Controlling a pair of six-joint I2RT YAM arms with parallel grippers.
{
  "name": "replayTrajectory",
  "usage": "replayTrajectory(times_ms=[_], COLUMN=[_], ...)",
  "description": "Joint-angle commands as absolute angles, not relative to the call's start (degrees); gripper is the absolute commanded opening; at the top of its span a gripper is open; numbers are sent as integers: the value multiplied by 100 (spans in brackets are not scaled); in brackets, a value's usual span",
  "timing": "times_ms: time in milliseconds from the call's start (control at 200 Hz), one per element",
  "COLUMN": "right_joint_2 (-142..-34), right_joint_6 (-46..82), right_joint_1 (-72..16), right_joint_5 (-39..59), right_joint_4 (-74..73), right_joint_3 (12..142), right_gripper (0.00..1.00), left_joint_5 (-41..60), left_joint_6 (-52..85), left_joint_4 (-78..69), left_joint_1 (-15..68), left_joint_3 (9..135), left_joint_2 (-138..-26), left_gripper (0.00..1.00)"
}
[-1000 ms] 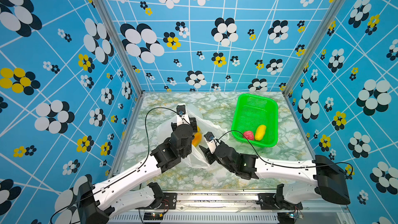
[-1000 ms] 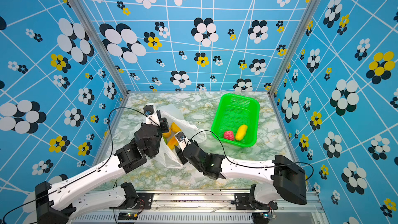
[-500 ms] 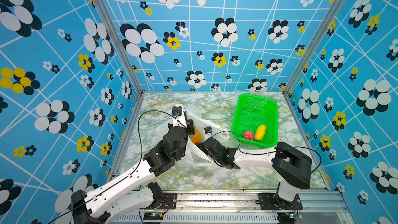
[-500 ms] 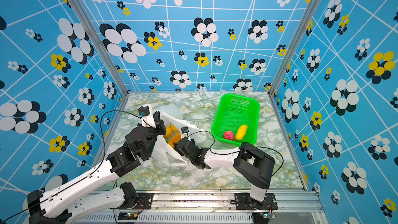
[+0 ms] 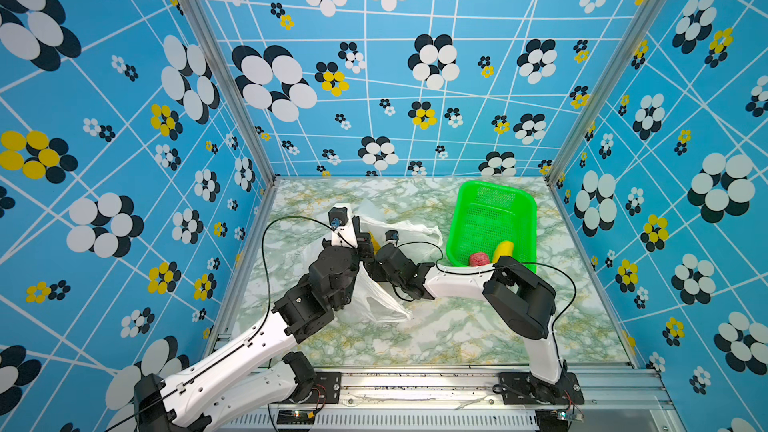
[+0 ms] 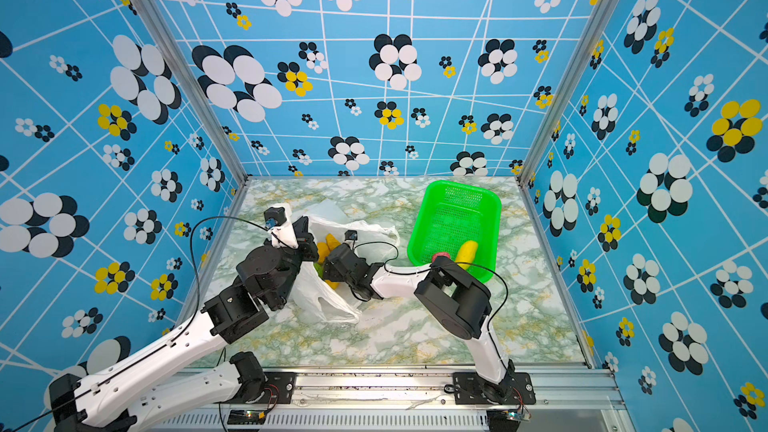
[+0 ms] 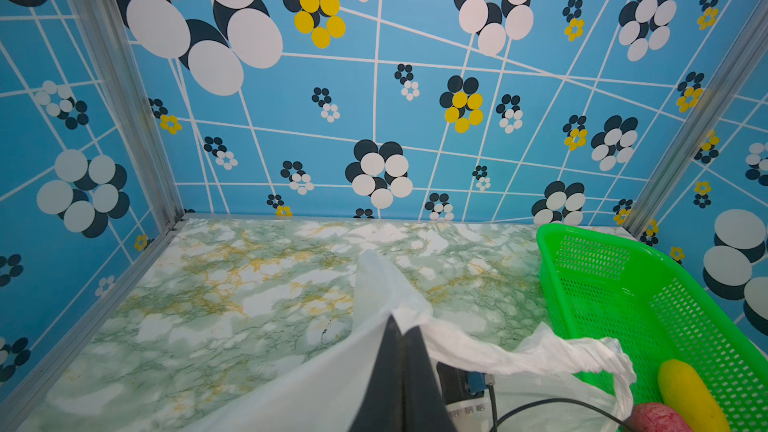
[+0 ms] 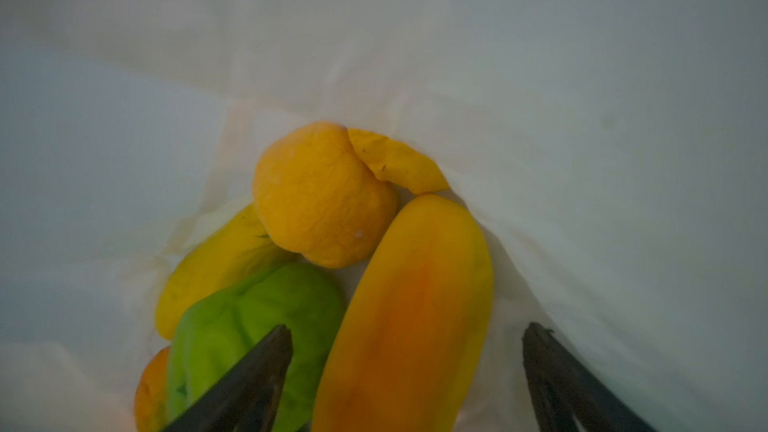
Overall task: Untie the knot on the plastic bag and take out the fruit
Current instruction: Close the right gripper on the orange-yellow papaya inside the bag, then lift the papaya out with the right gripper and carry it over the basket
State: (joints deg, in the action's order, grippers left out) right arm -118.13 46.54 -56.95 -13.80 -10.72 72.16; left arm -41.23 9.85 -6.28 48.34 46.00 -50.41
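Seen from above: a green-veined marble tabletop (image 5: 436,334) boxed in by blue flower-patterned walls (image 5: 124,118).

At about 9 o'clock from the tabletop's middle, the left claw (image 5: 365,243) is closed tight on the rim of the white plastic bag (image 5: 376,303), holding a fold of film raised. In the left wrist view its two dark fingers (image 7: 386,367) meet, with the film draped from between them. The bag lies crumpled on the tabletop with its mouth open. One handle loop (image 7: 582,361) trails loose towards 3 o'clock, near the basket.

Just beside the left claw, nearer the middle, the right claw (image 8: 406,332) reaches into the bag's open mouth. Its jaws stand wide apart and grip nothing. One finger sits in front of a green fruit (image 8: 249,317) and the other is by the bag's wall, with an orange oblong fruit (image 8: 411,284) between them. Whether either finger touches the fruit cannot be told. Deeper in the bag lie a round orange fruit (image 8: 320,197) and a yellow fruit (image 8: 216,268).

At 2 o'clock stands a green basket (image 5: 494,197). At its 6 o'clock end it holds a red-pink ball (image 5: 478,258) beside a yellow oblong fruit (image 5: 503,250)
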Motion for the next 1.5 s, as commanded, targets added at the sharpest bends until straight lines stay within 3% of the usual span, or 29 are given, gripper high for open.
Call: replayTrajectory(times_ms=[0,175,275,450,545,810,1239,1494], right_joint_2=[-11938,-12075,-12263,-12226,-12158,-11445,-9032,-7610], right_joint_6=[4735,4545,4544,4491,4500,3981,2617,1737], right_joint_1=[-5659,-5660,-5660,-5659,-5651,-5660,-5827,-5832], right_joint_5=[-1560,-1671,-1354,-1337,-1304,-1228,-1049,-995], right_joint_4=[-666,-536,-562,-741,-949,-1460,-3190,-2856], right_joint_3=[7360,7496,7678,7527,7382,6868,4889,4243], right_gripper=[90,88,76,67,55,36,29,29], left_joint_5=[-3965,-3883,-3881,-3786,-3714,-3451,-2838,-2673], left_joint_6=[1072,1081,1080,1090,1090,1130,1456,1548], left_joint_4=[-787,-870,-852,-974,-893,-971,-758,-751], left_joint_1=[4787,4761,4751,4673,4635,4419,4030,3920], left_joint_3=[4490,4366,4393,4300,4314,4104,4154,4103], left_joint_2=[-4862,-4754,-4729,-4736,-4705,-4465,-4482,-4447], left_gripper=[0,0,0,0,0,0,0,0])
